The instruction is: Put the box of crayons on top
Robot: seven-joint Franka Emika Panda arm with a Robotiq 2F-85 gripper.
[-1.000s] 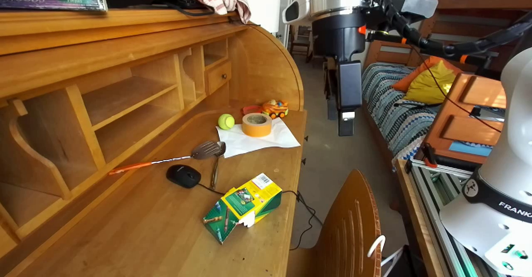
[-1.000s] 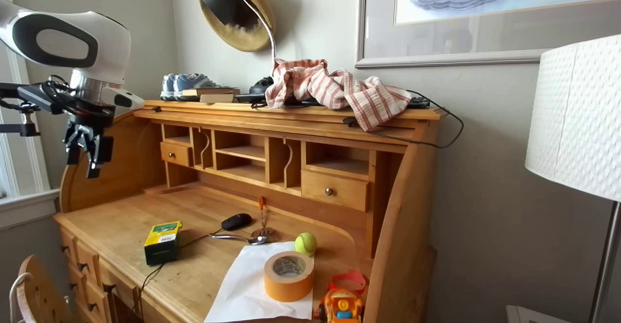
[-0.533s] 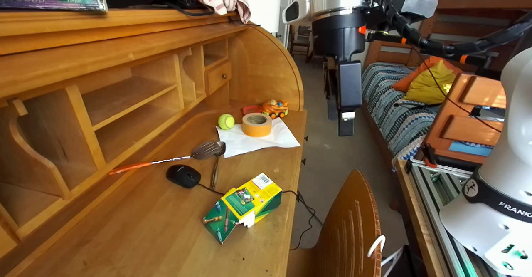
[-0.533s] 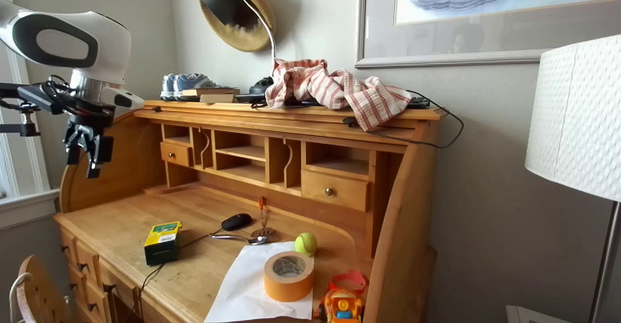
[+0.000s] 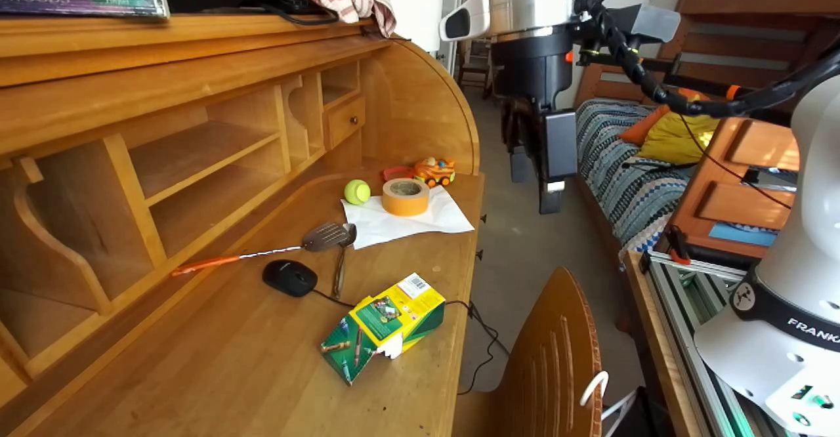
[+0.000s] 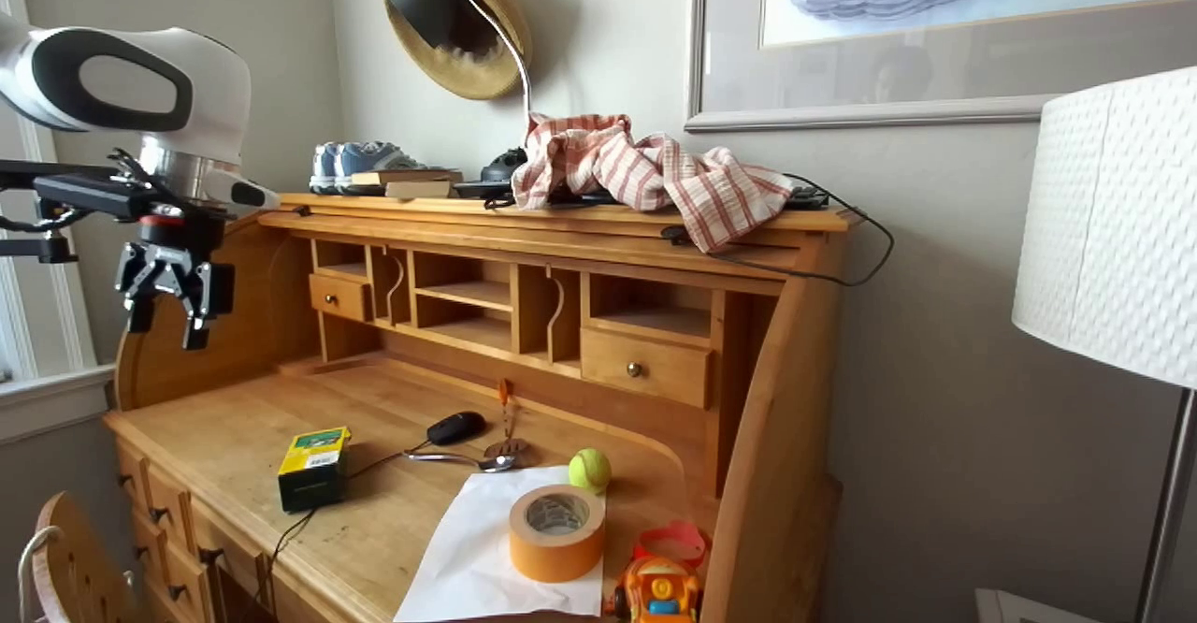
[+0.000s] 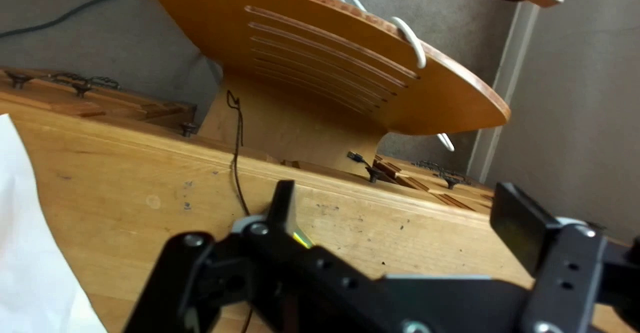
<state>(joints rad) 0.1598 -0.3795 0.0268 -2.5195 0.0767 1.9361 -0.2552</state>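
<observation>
The box of crayons (image 5: 387, 319), green and yellow with a torn white spot, lies on the roll-top desk's writing surface (image 5: 216, 358) near its front edge. It also shows in an exterior view (image 6: 313, 469). In the wrist view only a thin sliver of the box (image 7: 302, 239) shows beside one finger; the rest is hidden. My gripper (image 5: 535, 184) is open and empty, in the air above and away from the box, beyond the desk's front edge in that view. It also hangs high at the left in an exterior view (image 6: 168, 324). Its spread fingers (image 7: 395, 203) show in the wrist view.
A black mouse (image 5: 289, 277), spatula (image 5: 326, 236), spoon (image 6: 463, 460), ball (image 5: 357, 191), tape roll (image 5: 405, 198), paper (image 6: 458, 548) and toy car (image 6: 659, 590) lie on the desk. Its upper ledge holds a cloth (image 6: 645, 169), books (image 6: 411, 183) and shoes (image 6: 360, 165). A chair (image 5: 551, 352) stands in front.
My gripper has turned and shifted slightly within the last half second, still high up; before that it was still. The box of crayons and the other things have not moved.
</observation>
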